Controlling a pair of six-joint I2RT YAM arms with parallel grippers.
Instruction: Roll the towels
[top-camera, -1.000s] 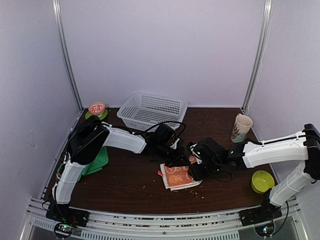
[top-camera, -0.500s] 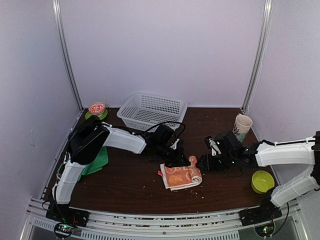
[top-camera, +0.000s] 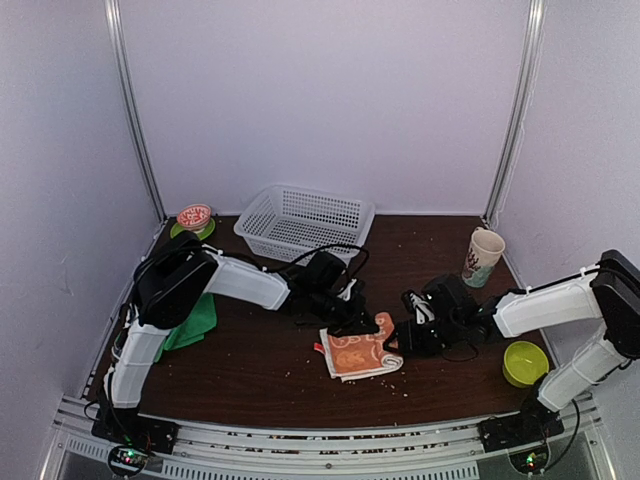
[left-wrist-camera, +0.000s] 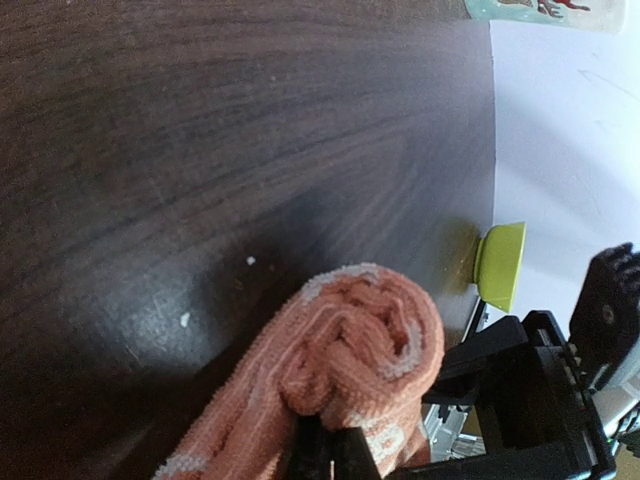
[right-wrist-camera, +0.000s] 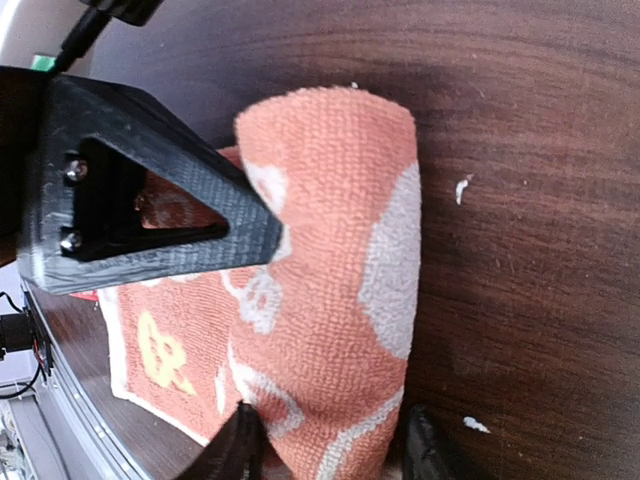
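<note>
Left arm reaches right across the table (top-camera: 260, 375). Left gripper (top-camera: 358, 322) is closed, tips pushed into the rolled end of the orange towel (top-camera: 352, 358); can't tell if cloth is pinched. Right arm is stretched low toward the left. Right gripper (right-wrist-camera: 330, 455) is half open, straddling the roll, not clamped. Green towel (top-camera: 197, 322) lies far left under the left arm.
</note>
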